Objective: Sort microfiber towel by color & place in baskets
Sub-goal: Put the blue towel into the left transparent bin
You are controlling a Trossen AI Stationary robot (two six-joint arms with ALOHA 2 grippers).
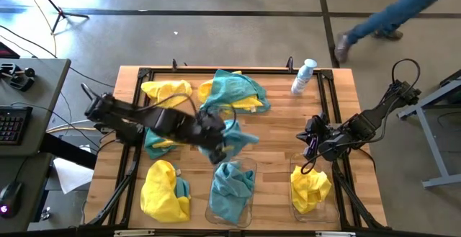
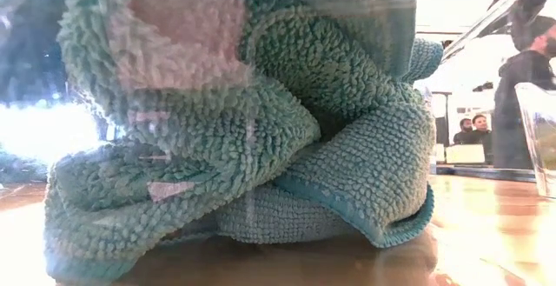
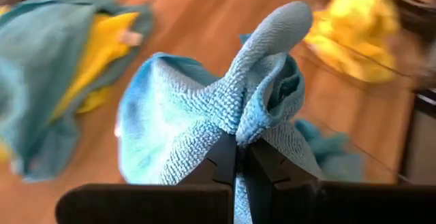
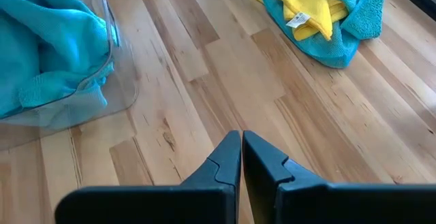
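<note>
Wooden table (image 1: 281,140) strewn with cloths, the left gripper (image 3: 238,157) clamps a teal towel (image 3: 204,122) by one small pinch just behind the teal bin (image 1: 232,194), so it may slip or snag the rim, while the right gripper (image 4: 242,146) waits closed, empty.

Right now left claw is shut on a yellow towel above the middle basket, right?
Not quite. The left claw is shut on a teal-blue towel, not a yellow one; the left wrist view shows it. It does sit by the middle basket.
</note>
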